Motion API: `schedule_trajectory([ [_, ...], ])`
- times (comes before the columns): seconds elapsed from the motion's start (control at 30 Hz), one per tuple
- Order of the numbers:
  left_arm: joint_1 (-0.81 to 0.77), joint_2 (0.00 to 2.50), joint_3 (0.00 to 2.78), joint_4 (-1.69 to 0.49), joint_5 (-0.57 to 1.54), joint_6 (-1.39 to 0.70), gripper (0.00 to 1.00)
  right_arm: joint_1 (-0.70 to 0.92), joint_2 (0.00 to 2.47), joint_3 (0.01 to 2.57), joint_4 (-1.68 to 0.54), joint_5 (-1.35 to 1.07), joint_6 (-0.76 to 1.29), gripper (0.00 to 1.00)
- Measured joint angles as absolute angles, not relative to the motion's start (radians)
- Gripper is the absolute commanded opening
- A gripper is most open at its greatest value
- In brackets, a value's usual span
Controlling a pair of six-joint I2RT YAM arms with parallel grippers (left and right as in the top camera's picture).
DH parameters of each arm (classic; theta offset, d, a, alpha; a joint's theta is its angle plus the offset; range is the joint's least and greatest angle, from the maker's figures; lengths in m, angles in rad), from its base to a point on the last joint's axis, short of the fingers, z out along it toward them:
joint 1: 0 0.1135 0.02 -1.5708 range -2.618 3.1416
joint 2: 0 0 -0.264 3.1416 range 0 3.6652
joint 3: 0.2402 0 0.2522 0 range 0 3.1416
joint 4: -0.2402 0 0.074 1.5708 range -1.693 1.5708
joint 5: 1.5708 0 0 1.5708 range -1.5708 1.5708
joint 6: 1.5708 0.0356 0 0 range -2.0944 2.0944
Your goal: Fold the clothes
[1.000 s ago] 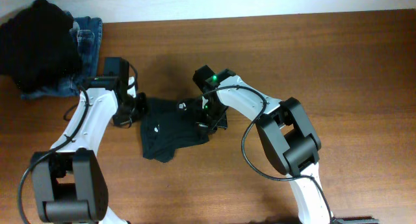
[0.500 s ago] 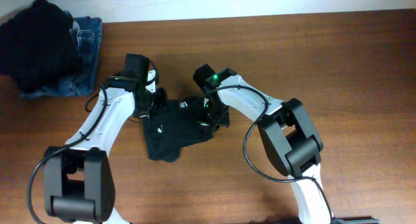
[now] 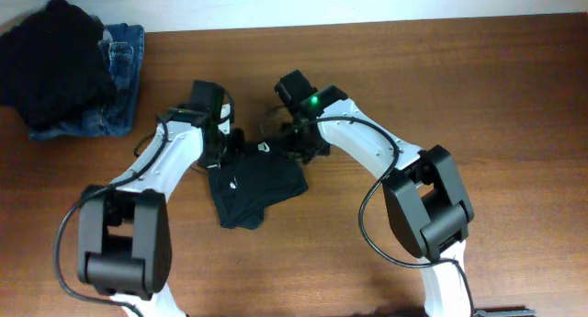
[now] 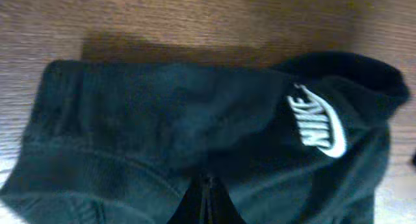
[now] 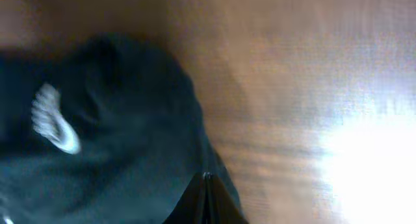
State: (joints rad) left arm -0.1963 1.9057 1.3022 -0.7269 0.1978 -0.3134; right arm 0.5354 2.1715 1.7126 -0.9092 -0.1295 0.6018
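Cloth of the dark T-shirt (image 3: 257, 181) lies bunched near the middle of the wooden table (image 3: 478, 96), with a white Nike logo (image 4: 323, 125) showing. At the shirt's top edge in the overhead view, the left gripper (image 4: 208, 185) has its fingertips pressed together just above the fabric, holding nothing, and the right gripper (image 5: 207, 182) is closed and empty above the cloth nearby. Blue jeans (image 3: 121, 73) and a black heap (image 3: 55, 60) sit together at the far left corner.

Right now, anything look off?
The T-shirt lies bunched and askew between the left gripper and right gripper, with a rumpled lobe sticking out toward the near edge. It is not flat for folding.
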Motion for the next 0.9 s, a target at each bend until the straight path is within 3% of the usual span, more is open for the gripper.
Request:
schedule_trajectory([
  [0.3,-0.196,1.999,1.302,-0.658,0.215,-0.341,0.01,0.52,2.17,1.719,-0.662,-0.212,0.441,0.1],
  [0.9,-0.195,2.007,1.303,-0.645,0.24,-0.342,0.01,0.52,2.218,1.72,-0.644,-0.272,0.36,0.07],
])
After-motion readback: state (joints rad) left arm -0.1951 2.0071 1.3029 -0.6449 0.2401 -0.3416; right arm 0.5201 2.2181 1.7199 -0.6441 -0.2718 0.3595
